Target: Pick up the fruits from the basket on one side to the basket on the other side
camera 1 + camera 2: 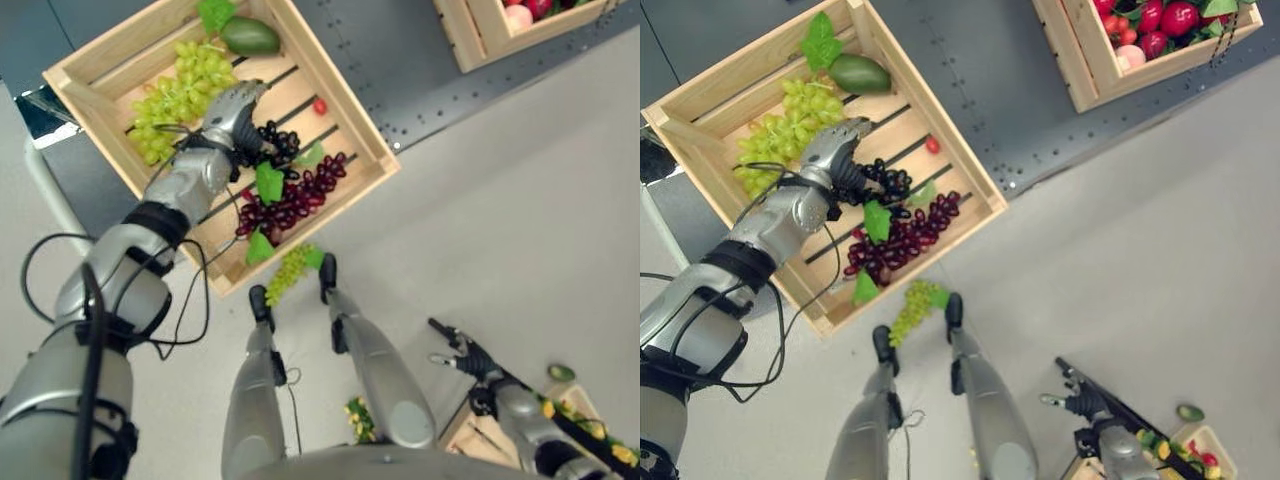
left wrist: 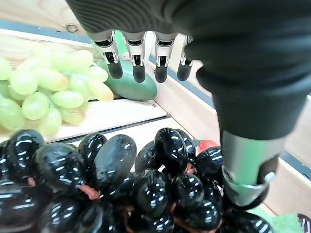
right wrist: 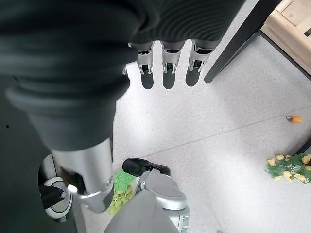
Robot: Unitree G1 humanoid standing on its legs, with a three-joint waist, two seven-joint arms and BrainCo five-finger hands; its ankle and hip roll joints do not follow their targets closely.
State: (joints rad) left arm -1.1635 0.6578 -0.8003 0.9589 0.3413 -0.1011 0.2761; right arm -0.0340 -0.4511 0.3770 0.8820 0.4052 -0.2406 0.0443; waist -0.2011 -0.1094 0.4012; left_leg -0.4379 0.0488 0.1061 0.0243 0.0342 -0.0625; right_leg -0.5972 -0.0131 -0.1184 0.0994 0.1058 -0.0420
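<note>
A wooden crate (image 1: 100,45) holds green grapes (image 1: 180,95), a green fruit (image 1: 250,37), black grapes (image 1: 280,142), purple grapes (image 1: 295,200) and a small red fruit (image 1: 319,105). My left hand (image 1: 232,110) hovers over the crate's middle, open. Its fingers (image 2: 138,68) stretch straight toward the green fruit (image 2: 133,87), and its thumb rests beside the black grapes (image 2: 121,179) just below the palm. My right hand (image 1: 465,355) hangs low at the lower right with straight fingers (image 3: 167,73), holding nothing. A second crate (image 1: 1080,70) at the top right contains red fruits (image 1: 1160,20).
A bunch of green grapes (image 1: 290,268) lies on the floor below the crate's near corner. A small wooden box (image 1: 1200,440) with yellow and green items sits at the lower right, beside the right hand. Both crates rest on a dark grey surface.
</note>
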